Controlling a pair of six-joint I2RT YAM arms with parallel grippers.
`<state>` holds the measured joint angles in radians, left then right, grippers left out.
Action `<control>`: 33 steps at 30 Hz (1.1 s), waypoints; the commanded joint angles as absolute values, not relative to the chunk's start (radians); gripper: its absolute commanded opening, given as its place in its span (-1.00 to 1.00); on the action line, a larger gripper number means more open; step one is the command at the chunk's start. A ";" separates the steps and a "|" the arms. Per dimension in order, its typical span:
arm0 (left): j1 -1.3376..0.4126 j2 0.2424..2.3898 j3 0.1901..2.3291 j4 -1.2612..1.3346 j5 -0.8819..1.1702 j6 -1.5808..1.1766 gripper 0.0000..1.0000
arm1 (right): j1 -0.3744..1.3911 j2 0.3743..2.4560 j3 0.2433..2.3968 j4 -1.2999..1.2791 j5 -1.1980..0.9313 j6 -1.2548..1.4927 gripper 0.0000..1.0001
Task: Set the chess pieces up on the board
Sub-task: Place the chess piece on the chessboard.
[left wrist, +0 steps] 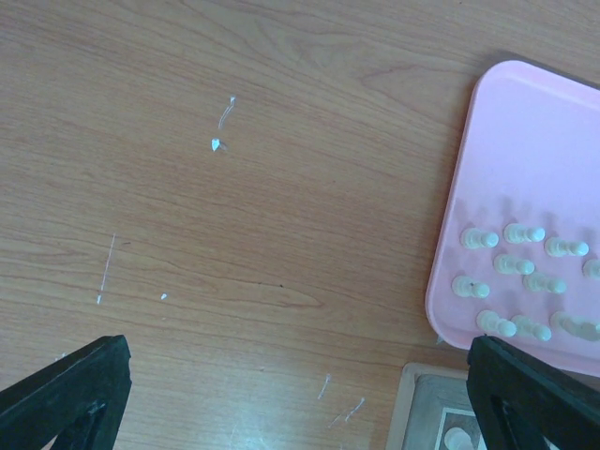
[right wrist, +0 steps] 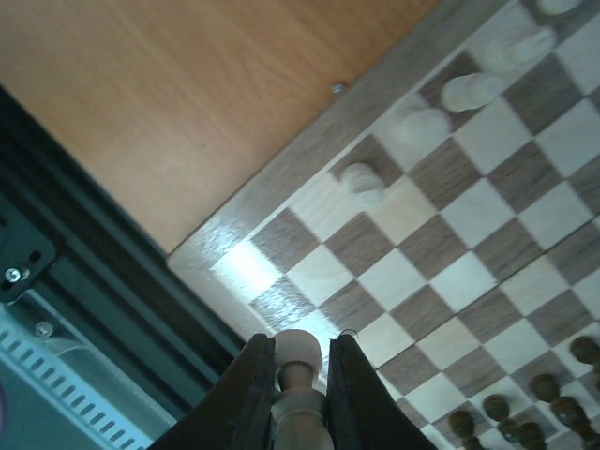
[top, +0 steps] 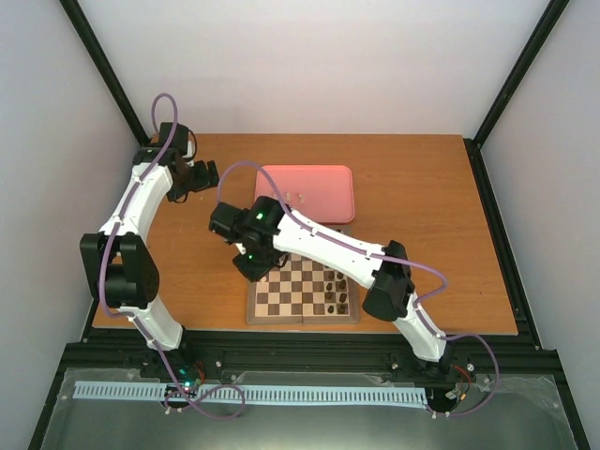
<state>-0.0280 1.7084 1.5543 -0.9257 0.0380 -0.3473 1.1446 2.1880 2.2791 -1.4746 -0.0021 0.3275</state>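
My right gripper [right wrist: 300, 343] is shut on a cream chess piece [right wrist: 298, 364], round head pointing down, above the left side of the board [right wrist: 473, 225]. Several cream pieces [right wrist: 364, 182] stand in a row along the board's left edge. In the top view this gripper [top: 255, 269] hovers over the board's [top: 302, 302] left side. Several more cream pieces [left wrist: 518, 265] lie on the pink tray [left wrist: 530, 141]. My left gripper [left wrist: 298, 349] is open with nothing in it over bare table to the left of the tray, also seen in the top view [top: 192, 177].
Dark brown pieces [top: 336, 292] stand along the board's right side, seen too in the right wrist view [right wrist: 525, 412]. The pink tray [top: 307, 192] lies just behind the board. A black frame rail [right wrist: 84, 281] runs along the table's near edge.
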 commanded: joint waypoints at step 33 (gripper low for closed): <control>-0.029 1.634 1.501 -0.861 0.036 -0.369 0.99 | 1.215 2.189 1.967 -1.171 0.039 0.313 -0.85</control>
